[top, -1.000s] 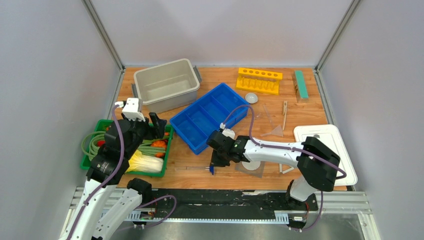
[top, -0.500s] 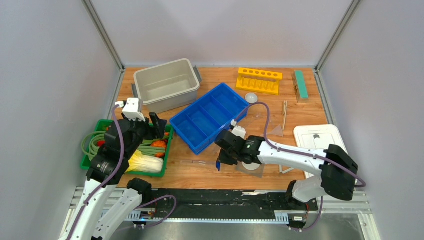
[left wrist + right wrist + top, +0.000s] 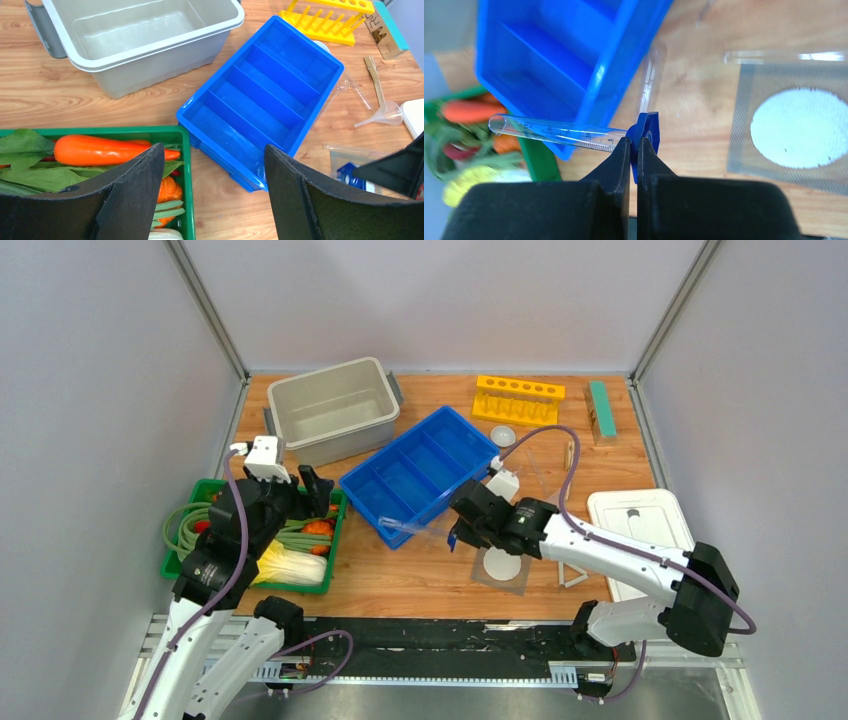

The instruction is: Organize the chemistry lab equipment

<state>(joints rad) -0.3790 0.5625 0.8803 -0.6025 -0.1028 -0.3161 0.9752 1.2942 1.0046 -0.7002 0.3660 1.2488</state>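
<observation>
My right gripper (image 3: 455,535) is shut on the blue base (image 3: 646,131) of the blue-tipped tool, a clear graduated cylinder (image 3: 559,132). It holds the cylinder level above the table, its open end over the near corner of the blue divided tray (image 3: 420,472). The grey square mesh with white disc (image 3: 503,565) lies just right of the gripper and also shows in the right wrist view (image 3: 794,125). A clear round dish (image 3: 503,435), a clear funnel (image 3: 550,503) and a white triangle (image 3: 572,575) lie on the table. My left gripper (image 3: 215,155) is open and empty over the green basket's edge.
A grey bin (image 3: 333,408) stands at the back left and a yellow rack (image 3: 518,400) at the back. The green basket (image 3: 338,540) of vegetables is at the left. A white lid (image 3: 650,540) lies at the right, a green block (image 3: 602,410) at the far right.
My right gripper has lifted the cylinder off the table and carried it right and away, toward the blue tray's near corner. The left arm has not moved.
</observation>
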